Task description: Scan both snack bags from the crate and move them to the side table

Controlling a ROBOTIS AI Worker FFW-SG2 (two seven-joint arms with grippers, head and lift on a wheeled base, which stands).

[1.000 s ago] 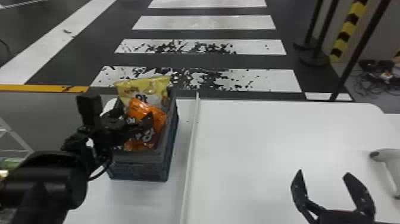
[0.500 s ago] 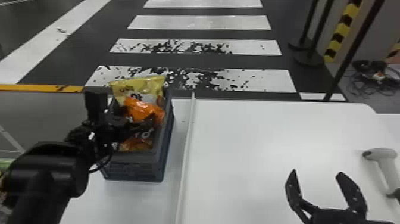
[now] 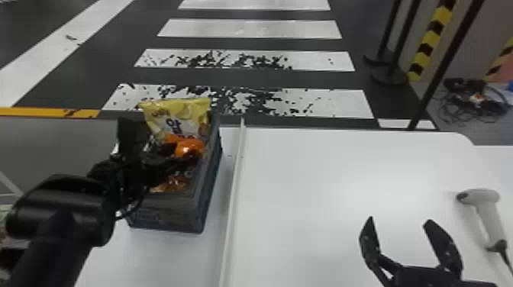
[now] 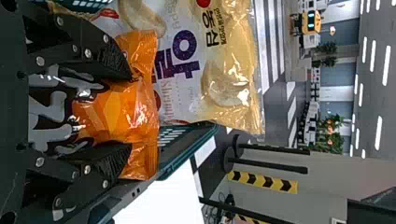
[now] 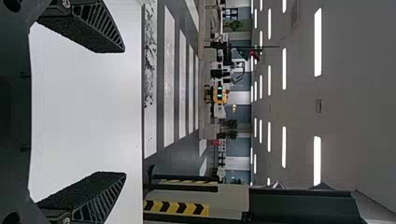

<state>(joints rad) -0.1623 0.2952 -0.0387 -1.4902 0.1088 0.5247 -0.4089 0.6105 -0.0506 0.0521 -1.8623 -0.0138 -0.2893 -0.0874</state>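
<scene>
In the head view my left gripper (image 3: pixel 183 156) reaches into the dark crate (image 3: pixel 168 213), over the orange snack bag (image 3: pixel 189 147). From the left wrist, my left gripper (image 4: pixel 130 112) is shut on the orange snack bag (image 4: pixel 140 112), which bulges between its two fingers, its top seal spreading past the tips. Behind it the yellow and white snack bag (image 4: pixel 224 79) stands upright at the crate's far end. My right gripper (image 3: pixel 399 221) is over the right part of the table; its own wrist view has this gripper (image 5: pixel 123 112) open with nothing between the fingers.
A white scanner (image 3: pixel 488 210) stands at the table's right side, its cable running toward the front edge. A pale raised strip (image 3: pixel 233 191) runs along the white table (image 3: pixel 324 171) beside the crate. Dark posts (image 3: pixel 446 65) rise beyond the back right edge.
The orange bag, earlier more spread out under my left gripper, is now more bunched, with less of it in sight. The head view has shifted slightly; the right gripper keeps its open pose.
</scene>
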